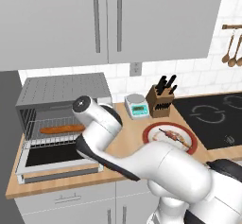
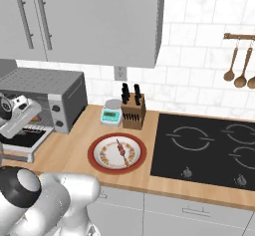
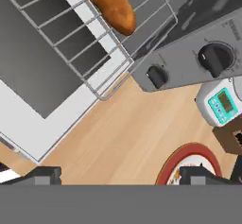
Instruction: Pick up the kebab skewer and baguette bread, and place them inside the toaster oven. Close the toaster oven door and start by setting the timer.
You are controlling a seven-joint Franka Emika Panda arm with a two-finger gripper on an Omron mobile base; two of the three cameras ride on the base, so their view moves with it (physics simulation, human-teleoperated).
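Baguette bread (image 1: 62,129) is seen lying lengthwise on the wire rack (image 1: 52,133) inside the toaster oven (image 1: 61,93), its rounded end also visible in the hand view (image 3: 109,4) on the same rack, which is pulled partly out over the opening. The toaster oven door (image 1: 52,158) is folded down flat toward the counter edge, dark glass facing up. The kebab skewer (image 2: 121,150) is found on the red plate (image 2: 94,153), resting across the plate's pale centre, on the wooden counter (image 2: 74,145) to the right of the oven and apart from it. The gripper (image 3: 120,175) is held above the counter in front of the oven's right panel, with its two finger tips spread wide apart and nothing between them; bare wood and the rim of the red plate are seen beneath. Two black knobs (image 3: 215,57) are noted on the oven's right panel. A small kitchen scale (image 1: 136,106) with a green display and a knife block (image 1: 160,100) are placed behind the plate against the tiled wall. A black cooktop (image 2: 209,148) is set into the counter to the right of the plate, and wooden spoons (image 2: 239,65) are hung on a rail above it.
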